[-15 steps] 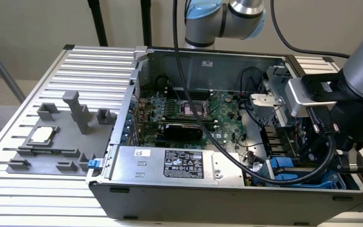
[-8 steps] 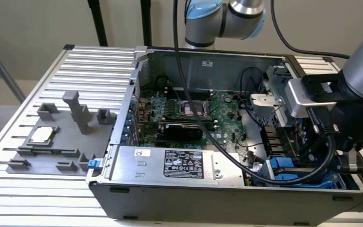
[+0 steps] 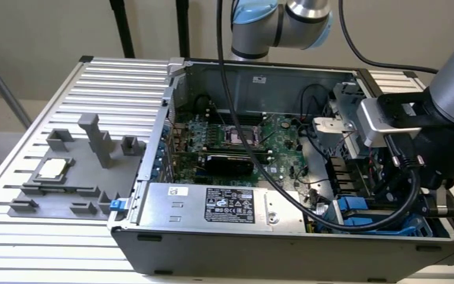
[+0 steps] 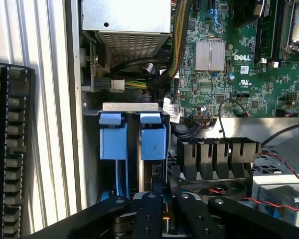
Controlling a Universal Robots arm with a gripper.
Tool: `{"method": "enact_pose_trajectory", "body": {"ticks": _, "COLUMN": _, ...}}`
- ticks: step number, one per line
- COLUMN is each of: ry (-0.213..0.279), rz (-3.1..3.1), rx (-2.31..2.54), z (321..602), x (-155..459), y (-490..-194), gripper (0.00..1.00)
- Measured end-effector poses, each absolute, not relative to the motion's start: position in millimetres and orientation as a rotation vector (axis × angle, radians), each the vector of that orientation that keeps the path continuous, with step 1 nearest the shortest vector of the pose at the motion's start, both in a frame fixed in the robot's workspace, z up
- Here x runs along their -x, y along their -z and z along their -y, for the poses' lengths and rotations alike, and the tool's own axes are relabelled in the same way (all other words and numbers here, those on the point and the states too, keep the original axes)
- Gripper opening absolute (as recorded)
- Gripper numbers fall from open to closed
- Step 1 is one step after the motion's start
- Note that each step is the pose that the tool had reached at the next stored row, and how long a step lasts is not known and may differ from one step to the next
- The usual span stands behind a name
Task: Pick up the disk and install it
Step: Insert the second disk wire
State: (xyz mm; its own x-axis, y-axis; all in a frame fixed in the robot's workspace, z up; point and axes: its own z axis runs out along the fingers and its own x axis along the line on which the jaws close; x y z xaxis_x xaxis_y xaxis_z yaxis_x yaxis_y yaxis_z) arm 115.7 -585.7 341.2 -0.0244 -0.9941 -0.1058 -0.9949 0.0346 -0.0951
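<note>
Disk: the disk [image 4: 152, 149] stands on edge in the drive bay at the corner of the open computer case [image 3: 290, 248], its blue carrier end facing the wrist camera.
Neighbour: a second blue carrier [image 4: 112, 142] sits in the slot just beside it, parallel.
Long axis: runs down into the bay, in line with the slot rails; the blue handle end is by the silver bracket, away from the claw.
Claw: the claw [image 4: 157, 199] is pressed in narrowly on the disk's edge, black fingers [image 4: 148, 214] on either side of the thin body; judged a pinch on the disk.
Progress: pick-up appears done; the disk is already within its slot. Whether it is fully seated cannot be told. Release is not yet done.
Bay surround: a silver bracket [image 4: 129, 106] crosses the far end of both slots; cables [image 4: 154, 79] bundle beyond it.
Case interior: the power supply [image 3: 211, 204] and green motherboard [image 3: 243, 139] lie alongside.
Bench: the slatted bench [image 3: 45, 236] carries a grey fixture [image 3: 69, 171], well apart from the case.
</note>
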Motion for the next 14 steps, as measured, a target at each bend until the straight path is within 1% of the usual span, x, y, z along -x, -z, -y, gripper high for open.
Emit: {"method": "enact_pose_trajectory", "body": {"ticks": 14, "ry": -0.009, "rz": -2.152, "rx": 2.089, "z": 585.0, "x": -115.6, "y": -344.3, "gripper": 0.16}}
